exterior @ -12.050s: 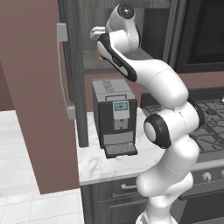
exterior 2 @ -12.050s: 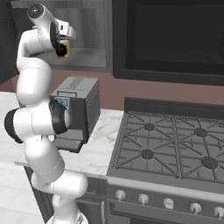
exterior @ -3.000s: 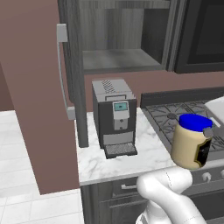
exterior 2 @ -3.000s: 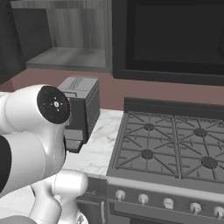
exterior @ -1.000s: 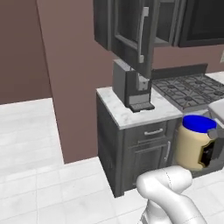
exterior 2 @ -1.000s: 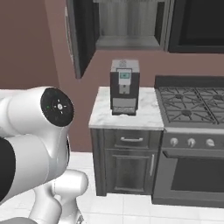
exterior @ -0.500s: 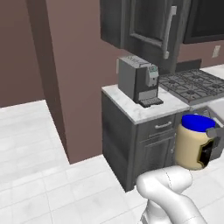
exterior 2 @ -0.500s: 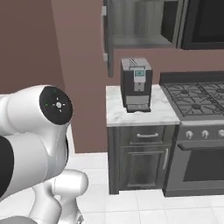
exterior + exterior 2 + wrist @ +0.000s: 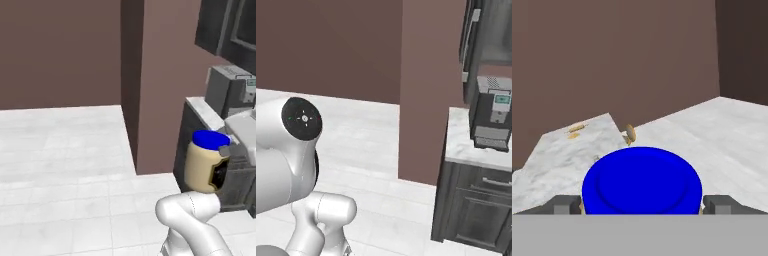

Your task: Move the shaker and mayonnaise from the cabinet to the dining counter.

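Across the upper half of both base views stands a brown wall (image 9: 65, 50), with a white tiled floor (image 9: 60, 165) spreading below it through the left and centre. At the upper right of the left base view hangs the dark grey cabinet (image 9: 225, 27); in the right base view it sits at the upper right with its silver bar handle (image 9: 470, 30) showing. Below it, at the right edge of both views, is a dark drawer unit (image 9: 476, 210) with a marble worktop (image 9: 466, 145) carrying a grey coffee machine (image 9: 493, 112).

In the middle to lower left of the hand view, a pale marble worktop (image 9: 557, 155) lies against the wall, with orange-wood chair backs (image 9: 630, 132) at its edges.

At the right centre of the left base view, the mayonnaise (image 9: 206, 161) is upright between the jaws, blue lid up and dark label toward the right, above the white arm. In the hand view its blue lid fills the lower centre, with a grey fingertip (image 9: 566, 204) at each side. The jaws of the gripper (image 9: 642, 205) stand wide, clasping the jar.
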You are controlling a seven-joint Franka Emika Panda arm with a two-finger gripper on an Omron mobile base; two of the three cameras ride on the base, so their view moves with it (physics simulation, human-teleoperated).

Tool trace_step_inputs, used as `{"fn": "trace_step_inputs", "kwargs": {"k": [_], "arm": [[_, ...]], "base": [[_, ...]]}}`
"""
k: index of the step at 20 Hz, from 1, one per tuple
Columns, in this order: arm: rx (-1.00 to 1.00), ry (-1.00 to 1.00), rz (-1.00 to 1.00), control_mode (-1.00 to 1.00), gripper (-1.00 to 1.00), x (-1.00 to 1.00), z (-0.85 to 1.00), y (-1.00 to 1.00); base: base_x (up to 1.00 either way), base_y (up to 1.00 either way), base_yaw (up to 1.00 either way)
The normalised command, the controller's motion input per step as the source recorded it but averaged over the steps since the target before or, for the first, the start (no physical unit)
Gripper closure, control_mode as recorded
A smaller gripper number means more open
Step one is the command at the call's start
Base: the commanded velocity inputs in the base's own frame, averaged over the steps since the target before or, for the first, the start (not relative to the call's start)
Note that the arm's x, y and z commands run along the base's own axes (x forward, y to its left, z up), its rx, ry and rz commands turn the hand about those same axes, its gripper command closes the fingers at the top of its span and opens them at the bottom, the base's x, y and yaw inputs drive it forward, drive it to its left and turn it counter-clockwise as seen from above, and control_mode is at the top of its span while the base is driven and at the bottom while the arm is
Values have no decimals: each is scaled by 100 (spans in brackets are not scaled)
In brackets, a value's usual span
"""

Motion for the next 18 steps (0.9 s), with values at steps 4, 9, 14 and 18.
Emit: {"fn": "trace_step_inputs", "kwargs": {"k": [4, 9, 14, 18], "arm": [[0, 0, 0, 100, 100, 0, 0, 0], [0, 0, 0, 100, 100, 0, 0, 0], [0, 0, 0, 100, 100, 0, 0, 0], [0, 0, 0, 100, 100, 0, 0, 0]], "base": [[2, 33, 70], [29, 25, 56], [54, 12, 48], [55, 1, 52]]}}
